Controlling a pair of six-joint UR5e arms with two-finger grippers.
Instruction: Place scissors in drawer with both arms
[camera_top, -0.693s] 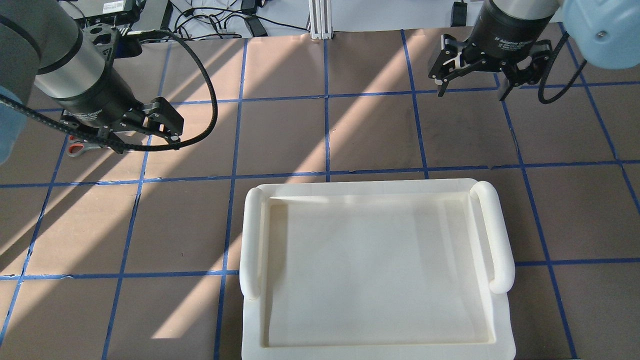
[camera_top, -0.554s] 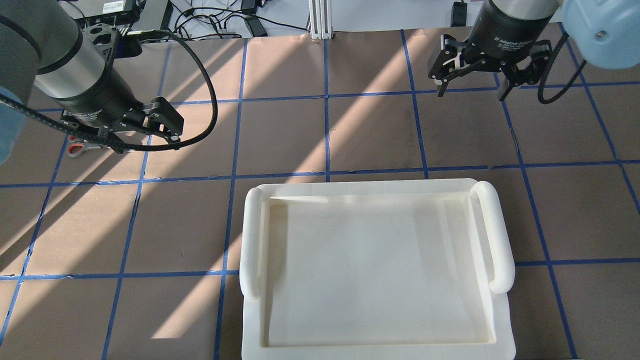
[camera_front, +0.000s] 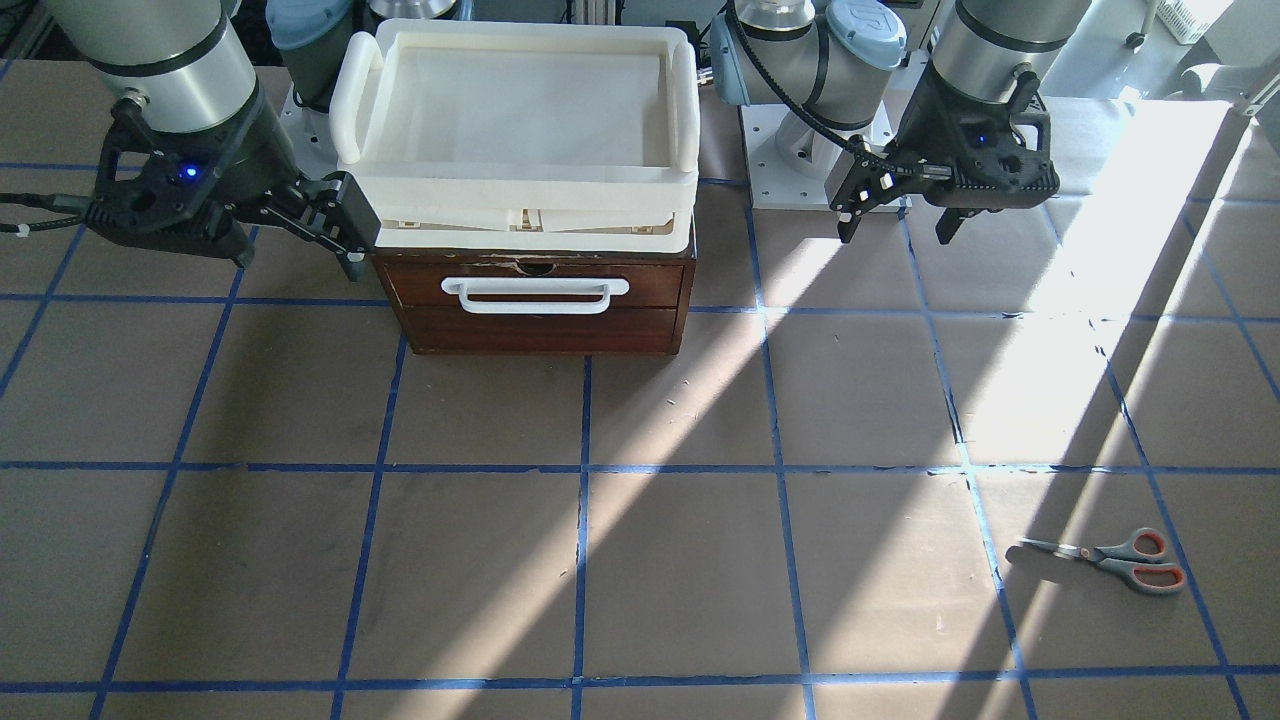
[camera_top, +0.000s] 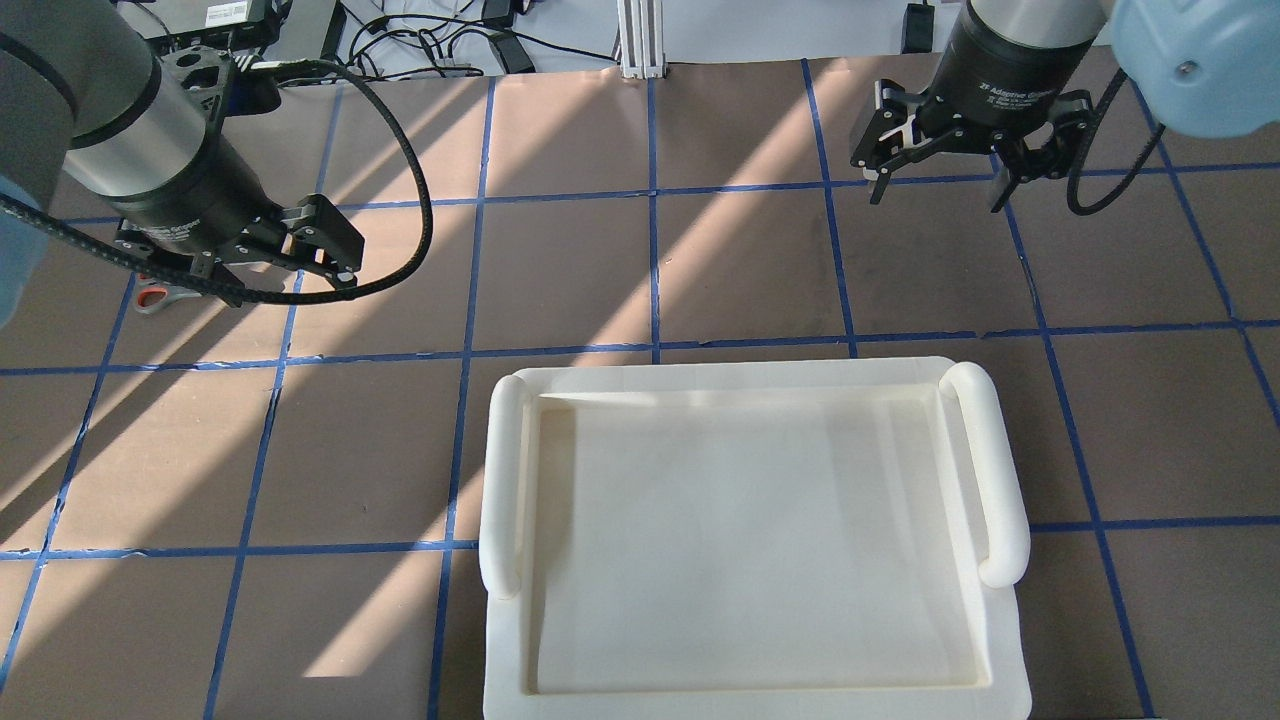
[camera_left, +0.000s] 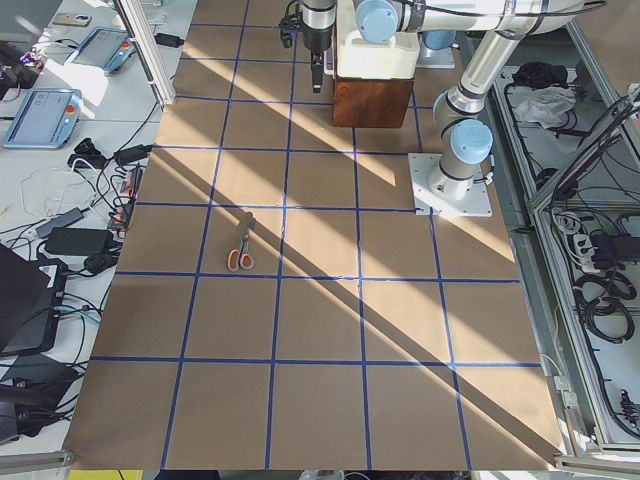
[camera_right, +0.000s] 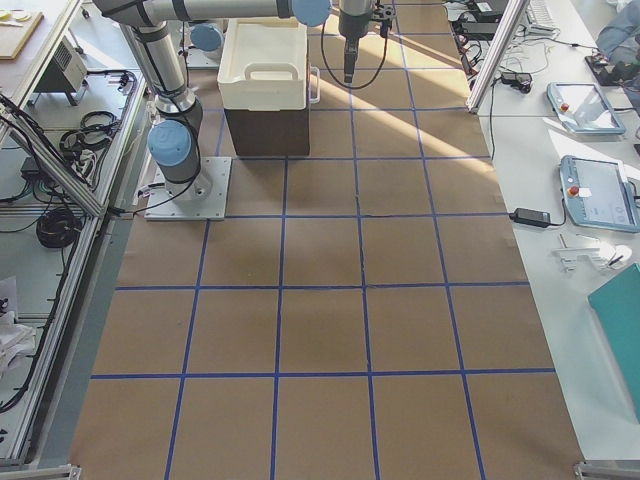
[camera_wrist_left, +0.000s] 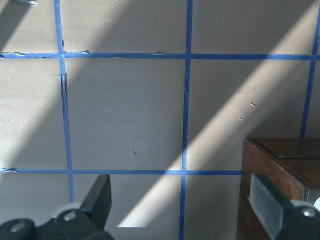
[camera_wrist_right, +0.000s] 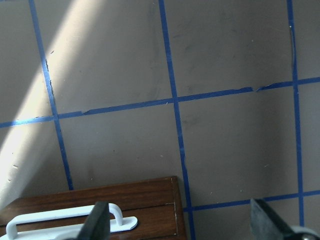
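My left gripper (camera_front: 895, 228) and right gripper (camera_top: 937, 198) hang spread wide and empty beside the shut drawer (camera_front: 650, 285) while the scissors (camera_front: 1110, 560) lie flat on the table (camera_front: 680, 560) well apart, so my pinch may skid off the thin blades.

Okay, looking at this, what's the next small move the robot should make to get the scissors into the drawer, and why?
Probably bring the right gripper to the white handle: the drawer is shut, the gripper is open close beside it, and the scissors lie untouched far out on the table.
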